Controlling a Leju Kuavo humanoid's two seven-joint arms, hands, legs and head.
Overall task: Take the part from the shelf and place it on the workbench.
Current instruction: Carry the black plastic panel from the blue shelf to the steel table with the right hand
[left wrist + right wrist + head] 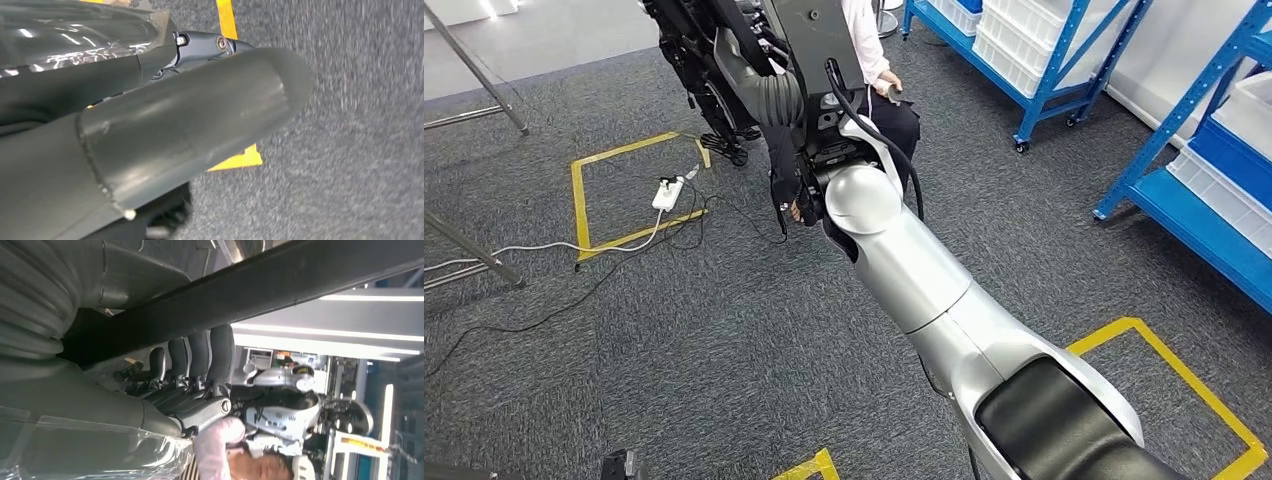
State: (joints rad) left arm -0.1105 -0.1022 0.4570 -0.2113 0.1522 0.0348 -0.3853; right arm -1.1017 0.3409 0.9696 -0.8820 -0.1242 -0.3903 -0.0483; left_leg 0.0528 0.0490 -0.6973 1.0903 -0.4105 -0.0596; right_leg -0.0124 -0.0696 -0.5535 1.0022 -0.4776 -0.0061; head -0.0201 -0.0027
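We are judging the task as roughly at its midpoint: the part (310,280), a long dark slab, is off the shelf and in the right hand (190,370). In the right wrist view its dark fingers (200,352) are curling around the slab's edge and clamping it against the palm. In the head view the silver right arm (924,280) is reaching away from us over grey carpet, and what we take to be the same dark part is held up at the far end of it, though that end is crowded and hard to read. The blue shelving (1184,190) is standing off to the right, well apart from the hand, and a seated person (869,50) is just beyond the hand. For the left hand (190,135), blurred and close to its camera, we cannot tell whether the fingers are spread or closed. What we are counting as left is the carry to the workbench, the setting down and the release
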